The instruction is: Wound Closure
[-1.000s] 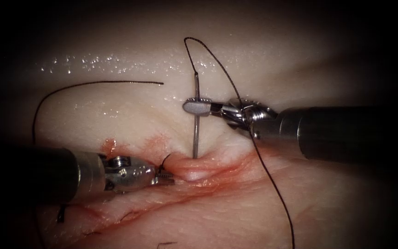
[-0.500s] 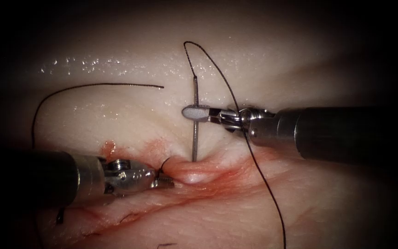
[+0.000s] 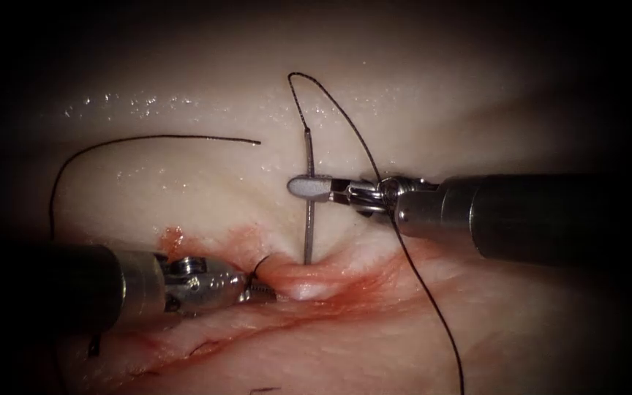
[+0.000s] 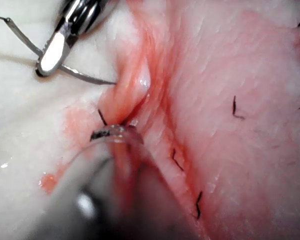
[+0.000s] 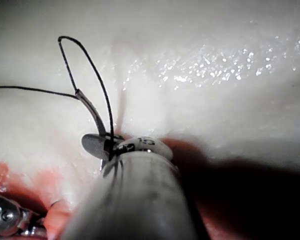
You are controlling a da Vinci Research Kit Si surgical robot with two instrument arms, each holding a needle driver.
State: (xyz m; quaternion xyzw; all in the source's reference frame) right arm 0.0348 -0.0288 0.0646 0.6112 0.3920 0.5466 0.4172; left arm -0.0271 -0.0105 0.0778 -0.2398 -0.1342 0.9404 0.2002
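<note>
Right tool clamped on needle mid-curve, tip held at raised cut edge. Left tool clamped on tissue, lip lifted, presumably for needle entry.

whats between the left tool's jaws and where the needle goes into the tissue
In the endoscope view, a raised pink fold of tissue, held by the left tool. The needle, gripped mid-curve by the right tool, enters the fold's far side.

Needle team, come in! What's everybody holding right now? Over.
Right tool shut on needle, mid-curve, tip in tissue at cut's far edge. Left tool shut on tissue. Thread drapes over right tool.
</note>
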